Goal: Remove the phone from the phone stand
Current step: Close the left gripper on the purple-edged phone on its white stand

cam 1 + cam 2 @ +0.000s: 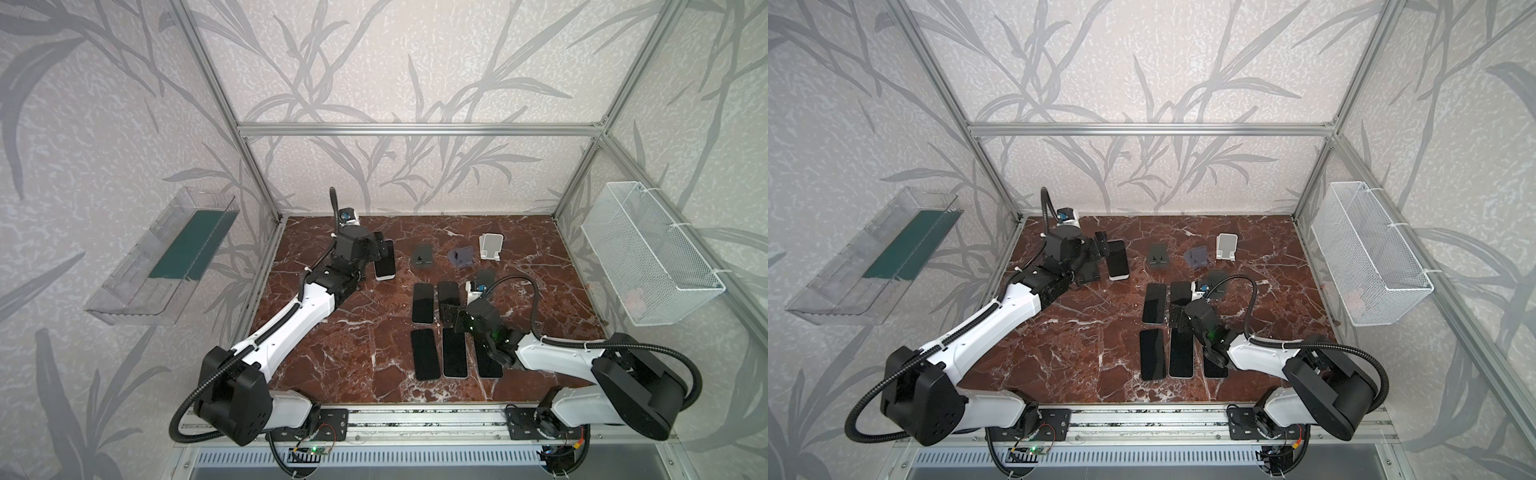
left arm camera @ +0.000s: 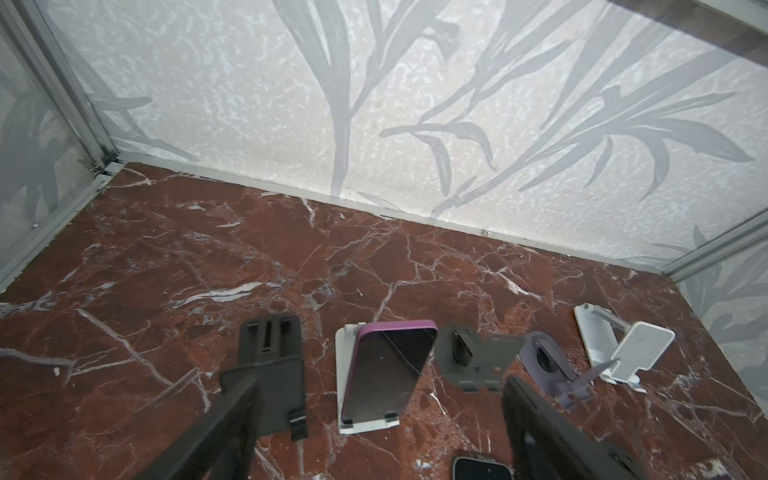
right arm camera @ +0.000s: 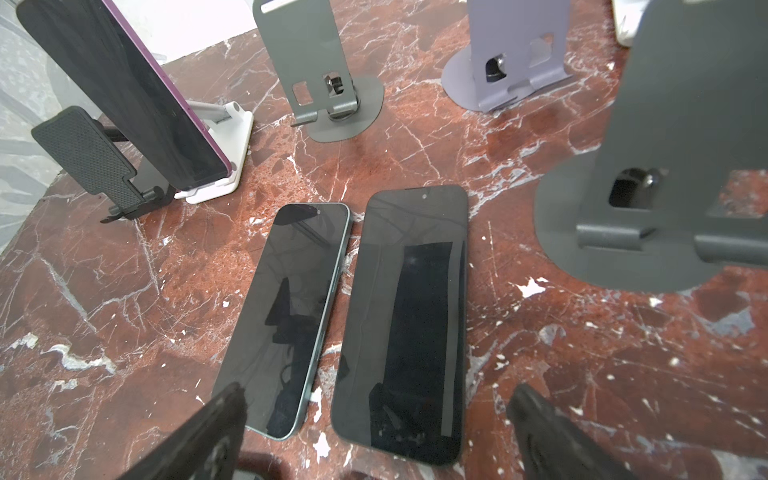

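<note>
As the left pincer (image 2: 379, 380) is still high above the worktop and well short of it, the phone (image 2: 386, 370) is not yet taken. It leans in its purple case on the white stand (image 2: 365, 430) toward the back left of the worktop (image 1: 332, 353), with its bottom edge behind the stand's two little lips. The pincer's fingers gape wide with nothing between them. The right pincer (image 3: 378, 390) is just as wide and empty, hanging over the loose phones (image 1: 424, 303) that lie flat nearer the front. I'd reckon the phone is stiff, fairly weighty for its size and slick on the glass, so the long edges of the case, up above the lips, are the place to pinch. A thin line crosses the screen; crack or glare, I cannot say. The stand looks light and may come along unless the phone is lifted clear upward.
</note>
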`<state>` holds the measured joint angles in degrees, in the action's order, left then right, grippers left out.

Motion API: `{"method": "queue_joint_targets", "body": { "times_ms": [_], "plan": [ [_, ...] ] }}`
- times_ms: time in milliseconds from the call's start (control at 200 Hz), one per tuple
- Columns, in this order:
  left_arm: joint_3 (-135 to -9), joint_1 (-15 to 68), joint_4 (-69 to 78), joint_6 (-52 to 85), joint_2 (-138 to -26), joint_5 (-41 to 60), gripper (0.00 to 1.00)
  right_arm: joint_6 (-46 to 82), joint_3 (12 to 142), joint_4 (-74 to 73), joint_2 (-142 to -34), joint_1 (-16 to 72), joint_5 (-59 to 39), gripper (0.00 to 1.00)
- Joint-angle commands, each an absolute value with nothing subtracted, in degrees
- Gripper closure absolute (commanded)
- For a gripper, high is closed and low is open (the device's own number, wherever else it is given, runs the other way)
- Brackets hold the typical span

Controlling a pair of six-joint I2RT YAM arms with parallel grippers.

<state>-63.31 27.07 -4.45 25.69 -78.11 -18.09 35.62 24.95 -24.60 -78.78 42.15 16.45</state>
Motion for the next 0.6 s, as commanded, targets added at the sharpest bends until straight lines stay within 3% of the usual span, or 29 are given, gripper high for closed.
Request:
{"method": "queue_joint_targets", "body": {
  "times_ms": [0, 595],
  "plan": [
    [-66.79, 28.35, -4.88, 27.69, -79.84, -24.02, 0.02, 36.0, 25.93, -25.58, -78.65, 41.97, 17.35, 0.02],
    [-85.04, 28.71, -24.15, 30.84, -101.45, -20.96, 0.01, 35.35, 26.19, -25.05, -78.13, 41.92, 17.93, 0.01]
  ]
}}
